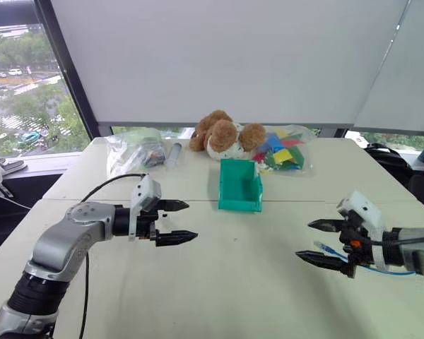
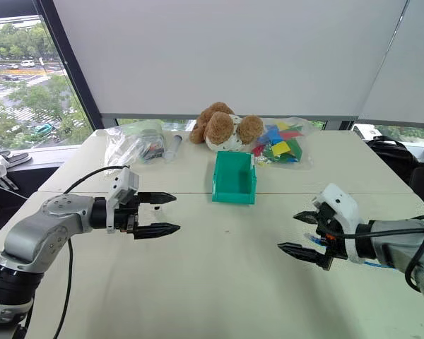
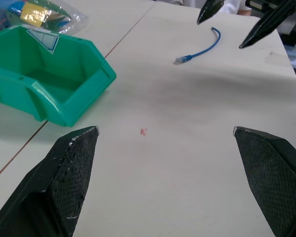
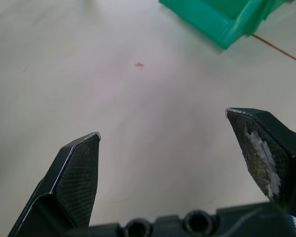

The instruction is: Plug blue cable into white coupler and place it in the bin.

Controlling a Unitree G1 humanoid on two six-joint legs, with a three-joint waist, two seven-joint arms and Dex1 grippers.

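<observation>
Both claws hover over the pale worktop [image 1: 254, 282] with jaws spread wide, nothing in either: left claw [image 1: 175, 222] on the near left, pointing right; right claw [image 1: 316, 242] on the near right, pointing left and slightly down.

Thin bright-blue cable with a small plug at its end [image 3: 201, 49] lies loose on the worktop just under and behind the right claw, plug end toward the middle; in the head views only a short stretch shows [image 1: 332, 251], the rest hidden by the wrist. No white coupler visible that I can make out.

Small teal-green plastic bin [image 1: 239, 185] sits mid-worktop, far of both claws, empty as far as the left wrist view shows. Brown teddy bear [image 1: 222, 134] and clear bags of coloured bits [image 1: 283, 150] beyond it.

Judgement: very start, the pick-up step; nothing plugged, nothing binned. Next move: right claw drops onto the cable near the plug and closes. It's thin and flat on the surface, so it needs a low, square approach. Coupler has to be located first.
</observation>
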